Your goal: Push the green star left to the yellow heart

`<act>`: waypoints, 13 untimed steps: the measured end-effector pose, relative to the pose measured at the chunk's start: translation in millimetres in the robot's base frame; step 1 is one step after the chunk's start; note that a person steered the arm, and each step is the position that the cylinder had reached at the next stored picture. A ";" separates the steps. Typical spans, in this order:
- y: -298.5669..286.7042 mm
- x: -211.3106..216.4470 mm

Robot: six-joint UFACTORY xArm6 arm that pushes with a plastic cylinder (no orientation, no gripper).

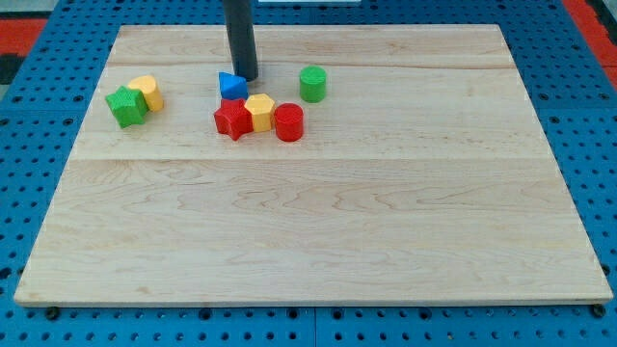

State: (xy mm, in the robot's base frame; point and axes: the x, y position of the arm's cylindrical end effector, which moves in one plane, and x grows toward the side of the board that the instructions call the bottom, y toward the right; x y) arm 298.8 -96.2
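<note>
You see the wooden surface [308, 222] with all the blocks gathered near the view's top. The green star [125, 106] sits at the far left of the group, touching the yellow heart [147, 93], which lies just to its upper right. Well apart from that pair, toward the middle, a blue block [231, 85], roughly triangular, rests above a row of three touching blocks: a red star [231, 120], a yellow hexagonal block [259, 112] and a red cylinder [288, 122]. A green cylinder [312, 84] stands alone just right of them. There is no end effector that opens or closes here, only the dark rod; my tip [246, 77] rests at the blue block's upper right edge, seemingly touching it, well apart from the green star.
</note>
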 end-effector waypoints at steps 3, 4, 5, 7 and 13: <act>-116.3 2.0; -131.0 32.8; -129.1 50.5; -119.2 82.4; -205.5 9.5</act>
State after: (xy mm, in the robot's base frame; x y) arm 308.3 -301.8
